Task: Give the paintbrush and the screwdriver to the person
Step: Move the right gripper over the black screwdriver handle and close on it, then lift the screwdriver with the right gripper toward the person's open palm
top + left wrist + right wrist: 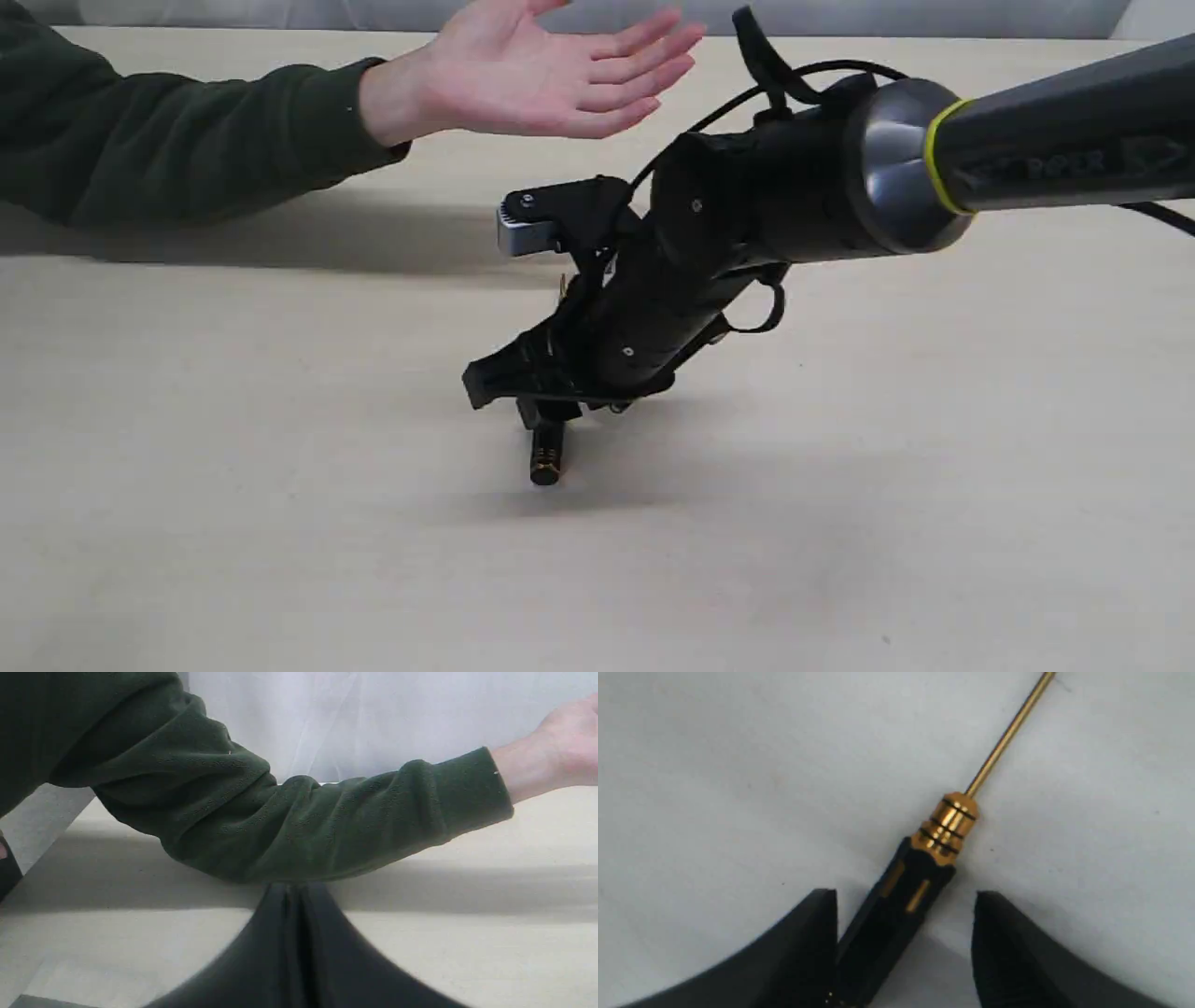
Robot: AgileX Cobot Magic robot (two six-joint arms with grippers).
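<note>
Screwdriver (924,868) seen lying on surface (714,788) between spread jaws of right claw (906,898), released, handle against one jaw. Person's hand (551,79) held open, palm up, beyond claw. Left claw (292,889) shown clenched, tips pressed together.

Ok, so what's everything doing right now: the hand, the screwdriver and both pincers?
Hand: open, palm up, empty, held above the table.
Right pincer: open, lowered around the screwdriver's black handle.
Screwdriver: lying on the table inside the open right pincer, not squeezed yet.
Left pincer: shut, holding nothing.
</note>
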